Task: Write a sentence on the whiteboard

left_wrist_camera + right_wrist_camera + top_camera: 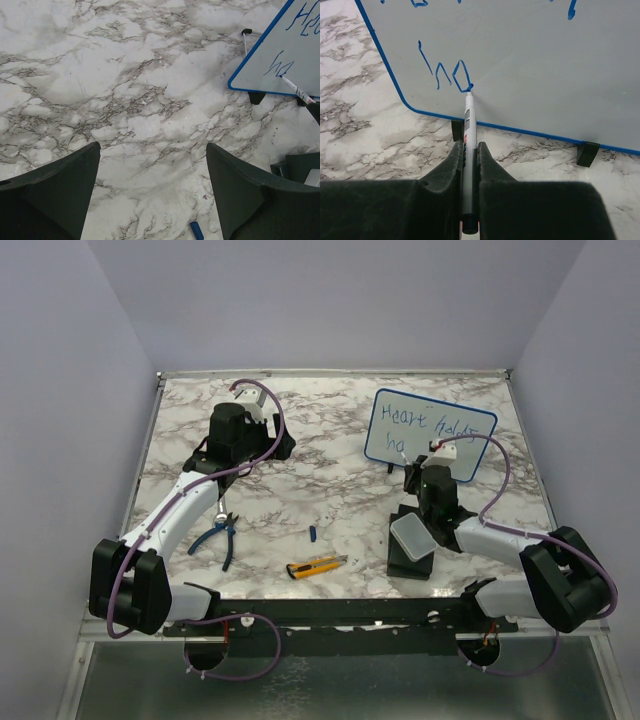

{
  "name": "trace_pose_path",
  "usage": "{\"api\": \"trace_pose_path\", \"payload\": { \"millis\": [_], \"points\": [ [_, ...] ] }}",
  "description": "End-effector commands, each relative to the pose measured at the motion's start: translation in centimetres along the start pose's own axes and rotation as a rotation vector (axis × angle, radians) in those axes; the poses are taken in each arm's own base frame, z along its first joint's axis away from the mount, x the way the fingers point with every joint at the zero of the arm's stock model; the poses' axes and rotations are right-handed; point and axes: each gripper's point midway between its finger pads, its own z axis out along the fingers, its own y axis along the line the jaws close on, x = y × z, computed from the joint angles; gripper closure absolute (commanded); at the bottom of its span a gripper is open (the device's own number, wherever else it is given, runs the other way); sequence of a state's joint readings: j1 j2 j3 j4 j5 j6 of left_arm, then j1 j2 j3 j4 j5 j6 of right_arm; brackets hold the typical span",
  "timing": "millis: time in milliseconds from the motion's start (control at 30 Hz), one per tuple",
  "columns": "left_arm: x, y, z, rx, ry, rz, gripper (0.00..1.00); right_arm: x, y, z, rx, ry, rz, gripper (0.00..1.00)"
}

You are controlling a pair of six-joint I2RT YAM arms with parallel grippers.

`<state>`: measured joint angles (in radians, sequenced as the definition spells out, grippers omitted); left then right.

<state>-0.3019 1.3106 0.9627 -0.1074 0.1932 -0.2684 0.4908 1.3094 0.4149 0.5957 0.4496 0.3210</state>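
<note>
Over the table (330, 480), top view, risk: the whiteboard (430, 430) stands tilted back on small black feet at the far right with nothing bracing it. A heavy stroke could slide or tip it, dragging the line across the sentence (425, 422).
Top view, clutter: pliers (222, 535), a utility knife (318, 565) and a blue cap (312, 533) lie mid-table. A pale grey box (412, 537) sits just beside the right arm, where a wide swing might knock it.
Left wrist view, risk: the board's lower corner shows at upper right, well apart from this arm, so a shifting board would get no steadying from here.
Left wrist view, fingers: the left fingers (55, 190) are spread wide over bare marble, holding and touching nothing.
Right wrist view, risk: the marker (468, 125) meets the board at the end of the short second line, judged unfinished. The slim barrel could twist or slip in the grip under pressure, making the letters wander or skip.
Right wrist view, fingers: the right fingers (445, 170) are clamped tight on the marker's barrel, tip forward and touching the board low on its left side.
</note>
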Motion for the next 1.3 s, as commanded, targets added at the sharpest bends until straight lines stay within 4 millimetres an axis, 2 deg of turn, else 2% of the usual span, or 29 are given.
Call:
{"api": "trace_pose_path", "payload": {
  "millis": [0, 300, 867, 1267],
  "points": [
    [-0.7, -0.2, -0.7, 0.010, -0.025, 0.012, 0.12, 1.6, -0.9, -0.2, 0.025, 0.044, -0.011, 0.99],
    [-0.8, -0.3, -0.8, 0.010, -0.028, 0.011, 0.13, 2.1, -1.3, -0.3, 0.045, 0.061, -0.006, 0.99],
    [-1.0, -0.3, -0.9, 0.010, -0.035, 0.012, 0.13, 1.4, -2.0, -0.7, 0.082, 0.040, 0.000, 0.99],
    [-1.2, 0.0, -1.1, -0.010, -0.048, 0.018, 0.12, 0.1, 0.3, -1.4, -0.061, 0.023, -0.034, 0.99]
  ]
}}
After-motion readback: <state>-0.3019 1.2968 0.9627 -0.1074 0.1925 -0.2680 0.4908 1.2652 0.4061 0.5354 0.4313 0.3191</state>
